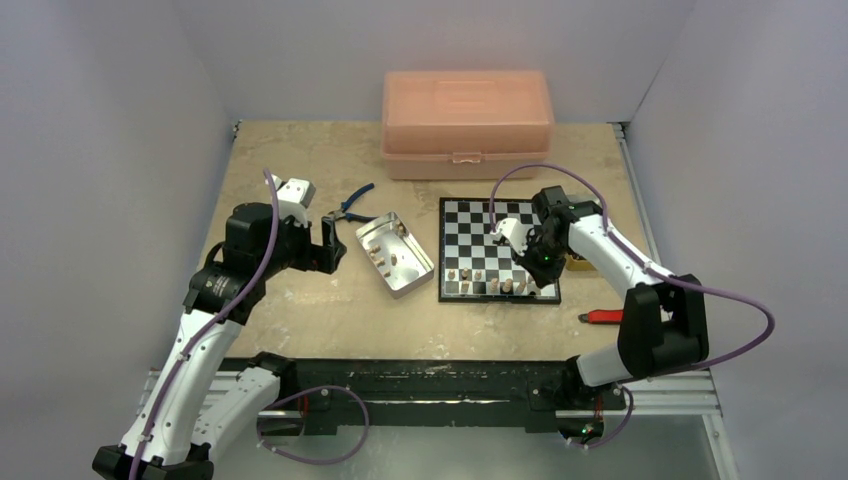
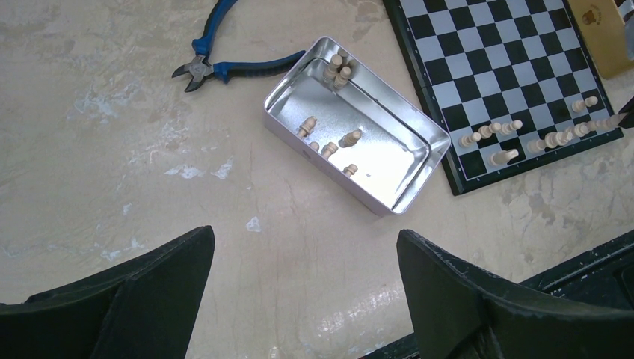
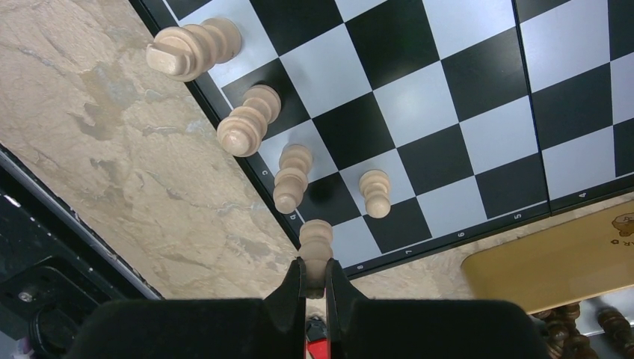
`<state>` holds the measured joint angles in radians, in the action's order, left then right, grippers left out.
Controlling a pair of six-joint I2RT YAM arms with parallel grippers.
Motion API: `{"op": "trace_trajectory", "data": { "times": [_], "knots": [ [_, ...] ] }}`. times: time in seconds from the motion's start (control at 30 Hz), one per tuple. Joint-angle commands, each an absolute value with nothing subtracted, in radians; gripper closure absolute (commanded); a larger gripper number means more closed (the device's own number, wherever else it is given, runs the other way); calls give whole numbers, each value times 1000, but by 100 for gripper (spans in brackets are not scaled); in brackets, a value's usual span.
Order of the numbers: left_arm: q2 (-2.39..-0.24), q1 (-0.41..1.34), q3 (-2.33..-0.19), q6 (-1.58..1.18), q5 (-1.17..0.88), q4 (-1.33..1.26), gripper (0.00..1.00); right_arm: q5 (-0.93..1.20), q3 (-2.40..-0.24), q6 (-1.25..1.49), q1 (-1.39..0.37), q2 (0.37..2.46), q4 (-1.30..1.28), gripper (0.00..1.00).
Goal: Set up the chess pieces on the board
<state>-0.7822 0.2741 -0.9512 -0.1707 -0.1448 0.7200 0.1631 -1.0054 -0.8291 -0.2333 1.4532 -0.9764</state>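
The board (image 1: pixel 497 248) lies right of the table's middle, with several light tan chess pieces (image 1: pixel 478 275) along its near edge. My right gripper (image 3: pixel 315 284) is shut on a light tan chess piece (image 3: pixel 316 250), held over the board's near right corner (image 3: pixel 359 247) beside three standing pieces (image 3: pixel 291 178) and a pawn (image 3: pixel 375 193). In the top view this gripper (image 1: pixel 524 262) hangs over the board's near right part. My left gripper (image 2: pixel 306 277) is open and empty, above bare table short of the metal tin (image 2: pixel 359 127), which holds several light pieces (image 2: pixel 329 146).
A pink plastic box (image 1: pixel 467 123) stands at the back. Blue-handled cutters (image 1: pixel 352 205) lie left of the tin (image 1: pixel 394 252). A red-handled tool (image 1: pixel 603 316) lies near the right arm's base. A gold-coloured metal tin (image 3: pixel 568 262) with dark pieces sits right of the board.
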Motion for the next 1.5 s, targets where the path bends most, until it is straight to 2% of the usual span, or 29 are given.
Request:
{"op": "trace_trajectory", "data": {
  "times": [0.0, 1.47],
  "knots": [
    [-772, 267, -951, -149, -138, 692, 8, 147, -1002, -827, -229, 1453, -968, 93],
    [-773, 267, -950, -147, -140, 691, 8, 147, -1006, -817, -232, 1505, -942, 89]
  ]
}}
